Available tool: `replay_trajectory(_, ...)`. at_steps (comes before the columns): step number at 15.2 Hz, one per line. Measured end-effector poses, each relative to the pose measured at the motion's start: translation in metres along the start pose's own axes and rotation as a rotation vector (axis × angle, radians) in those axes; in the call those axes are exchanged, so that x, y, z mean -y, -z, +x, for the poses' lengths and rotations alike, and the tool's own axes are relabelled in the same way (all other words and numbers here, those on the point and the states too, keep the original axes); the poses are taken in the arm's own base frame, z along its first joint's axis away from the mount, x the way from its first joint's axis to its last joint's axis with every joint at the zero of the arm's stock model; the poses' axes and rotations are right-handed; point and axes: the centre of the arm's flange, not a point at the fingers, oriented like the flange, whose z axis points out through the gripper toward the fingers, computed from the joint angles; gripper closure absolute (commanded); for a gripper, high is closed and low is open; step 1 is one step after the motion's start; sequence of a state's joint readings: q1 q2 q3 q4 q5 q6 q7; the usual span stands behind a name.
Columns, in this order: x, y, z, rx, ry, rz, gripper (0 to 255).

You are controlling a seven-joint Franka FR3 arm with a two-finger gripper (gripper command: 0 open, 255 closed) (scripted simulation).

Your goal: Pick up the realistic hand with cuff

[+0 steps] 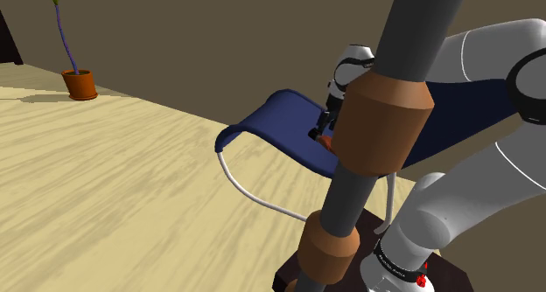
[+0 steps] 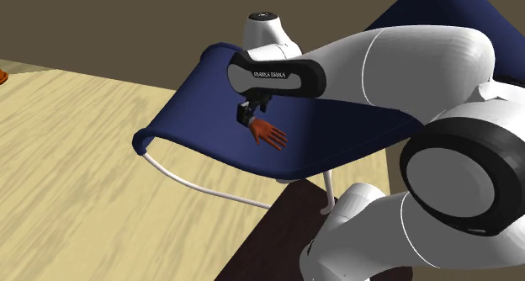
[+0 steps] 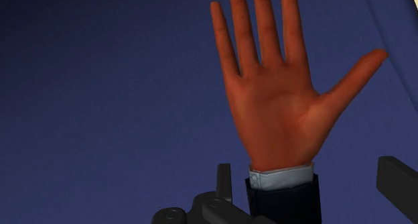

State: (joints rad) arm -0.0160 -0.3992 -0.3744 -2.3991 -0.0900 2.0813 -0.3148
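Blue chair seat [image 2: 193,107] carries the reddish-brown hand [image 3: 274,102], lying flat, palm up. The gripper [image 3: 310,163] hangs at its dark cuff [image 3: 281,197], fingers [image 3: 224,182] wide apart either side, gripping nothing. I'd sink lower, centre on the cuff, then squeeze gently, since that sling may sag. The grey pole [image 1: 350,198] masks the shoulder view, and the potted plant [image 1: 79,82] stands well apart.

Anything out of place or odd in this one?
Nothing spilled or damaged. The one oddity: a detached brown hand lying palm up on the blue chair seat, the open gripper straddling its cuff without touching.
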Motion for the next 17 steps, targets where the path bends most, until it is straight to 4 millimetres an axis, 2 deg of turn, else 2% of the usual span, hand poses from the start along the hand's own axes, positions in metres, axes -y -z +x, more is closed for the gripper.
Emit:
replay_trajectory(6,-0.002,-0.032,0.002,0.0,0.001,0.001,0)
replay_trajectory(7,-0.002,-0.034,0.001,0.0,0.001,0.001,255)
replay_trajectory(17,-0.002,-0.034,0.001,-0.005,0.001,0.0,255)
